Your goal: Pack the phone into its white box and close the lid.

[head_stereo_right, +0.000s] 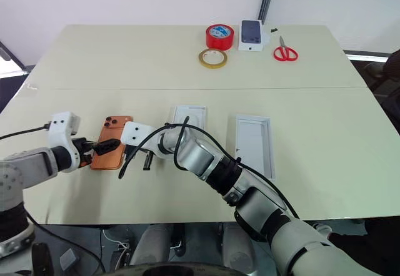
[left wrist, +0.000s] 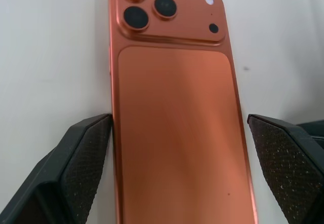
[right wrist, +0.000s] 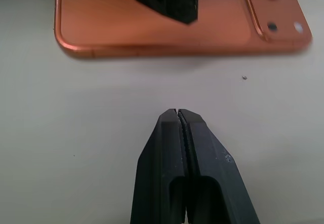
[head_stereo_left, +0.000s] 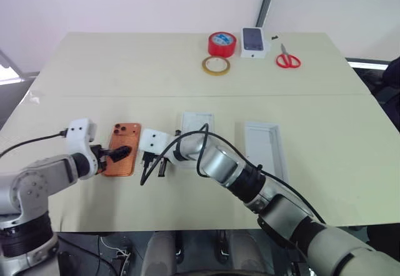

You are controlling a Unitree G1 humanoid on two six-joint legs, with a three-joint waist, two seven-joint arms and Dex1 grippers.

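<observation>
The orange phone (head_stereo_left: 122,143) lies camera-side up on the cream table, left of centre. My left gripper (head_stereo_left: 112,156) is open and straddles the phone's middle, one finger (left wrist: 76,168) close against one long edge and the other finger (left wrist: 288,163) a little clear of the opposite edge. Beside the phone's right long edge, my right gripper (right wrist: 179,115) is shut on nothing, its tip just above the table and short of the phone (right wrist: 152,26). The white box (head_stereo_left: 265,146) lies open to the right of my right arm.
Another flat white rectangular piece (head_stereo_left: 197,123) lies just behind my right wrist. At the table's far side are a red tape roll (head_stereo_left: 222,43), a yellow tape ring (head_stereo_left: 215,65), a small white box with a dark phone picture (head_stereo_left: 253,42) and red scissors (head_stereo_left: 287,59).
</observation>
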